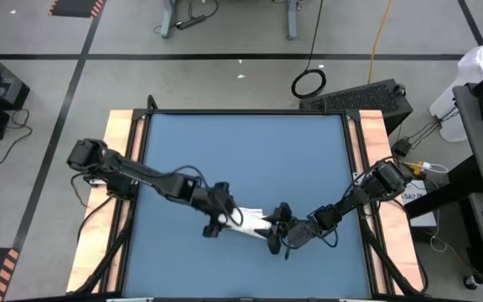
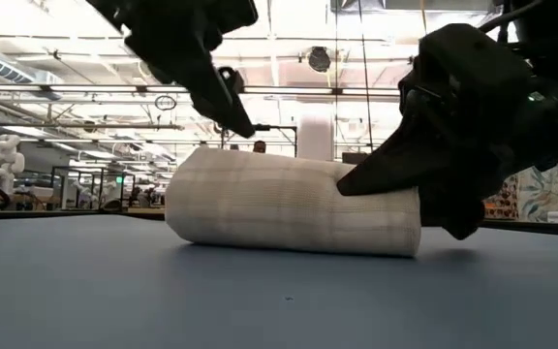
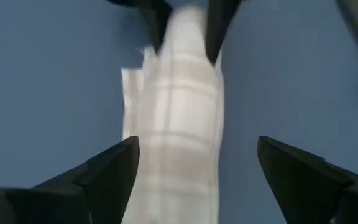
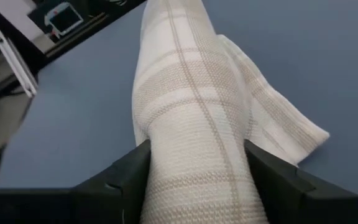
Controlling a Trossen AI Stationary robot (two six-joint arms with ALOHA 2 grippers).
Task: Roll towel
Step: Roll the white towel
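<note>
The towel (image 1: pixel 248 221) is a white, faintly plaid cloth rolled into a short thick roll. It lies on its side on the blue table (image 1: pixel 241 151) near the front middle, and it also shows in the low view (image 2: pixel 289 213). A loose corner (image 4: pixel 303 134) spreads flat on the table beside the roll. My right gripper (image 1: pixel 275 233) is shut on the roll's right end. My left gripper (image 1: pixel 216 220) is open at the roll's left end. Its fingers (image 3: pixel 114 168) stand on either side of the roll, and its tip (image 2: pixel 245 129) hovers just above the roll. My right gripper holds the roll's right end (image 4: pixel 197 168) pinched between its two fingers (image 4: pixel 126 171), one on each side of the roll. The fingers come slanting down from the table's right and lie along the roll. The roll rests on the table along its full length.
Wooden rails (image 1: pixel 122 168) run along the table's left and right sides. Bare blue surface lies to the far side of the roll and on both sides of it. The table's front edge is close behind the grippers.
</note>
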